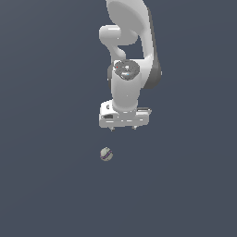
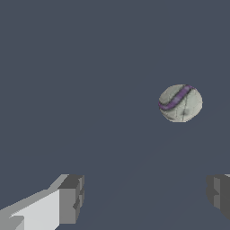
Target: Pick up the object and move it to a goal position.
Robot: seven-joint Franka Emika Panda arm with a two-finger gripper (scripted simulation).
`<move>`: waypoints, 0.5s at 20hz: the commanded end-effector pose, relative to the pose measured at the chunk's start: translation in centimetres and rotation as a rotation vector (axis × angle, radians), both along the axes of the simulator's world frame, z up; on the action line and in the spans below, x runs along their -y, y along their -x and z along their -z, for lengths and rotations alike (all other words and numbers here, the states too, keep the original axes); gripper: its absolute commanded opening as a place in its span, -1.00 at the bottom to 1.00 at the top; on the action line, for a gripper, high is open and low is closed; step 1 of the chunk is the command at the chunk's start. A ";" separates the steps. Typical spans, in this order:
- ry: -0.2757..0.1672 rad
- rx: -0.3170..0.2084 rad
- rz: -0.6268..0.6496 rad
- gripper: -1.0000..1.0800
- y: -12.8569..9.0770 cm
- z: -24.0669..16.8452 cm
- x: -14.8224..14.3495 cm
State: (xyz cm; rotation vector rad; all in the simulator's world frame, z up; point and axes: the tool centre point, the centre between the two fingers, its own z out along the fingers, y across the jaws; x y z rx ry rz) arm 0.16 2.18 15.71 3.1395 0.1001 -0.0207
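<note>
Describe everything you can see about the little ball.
The ball is small and round, mottled greyish-beige like stone, with a dark purple band curving across it. It looks whole, much smaller than the white gripper, and lies alone on the plain dark surface. Nothing touches it; the open gripper is clear of it.
</note>
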 end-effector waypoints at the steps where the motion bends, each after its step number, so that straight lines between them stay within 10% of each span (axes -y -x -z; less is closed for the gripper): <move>1: 0.000 0.000 0.000 0.92 0.0 0.0 0.0; 10: -0.014 0.056 -0.048 0.92 -1.1 -2.3 -2.9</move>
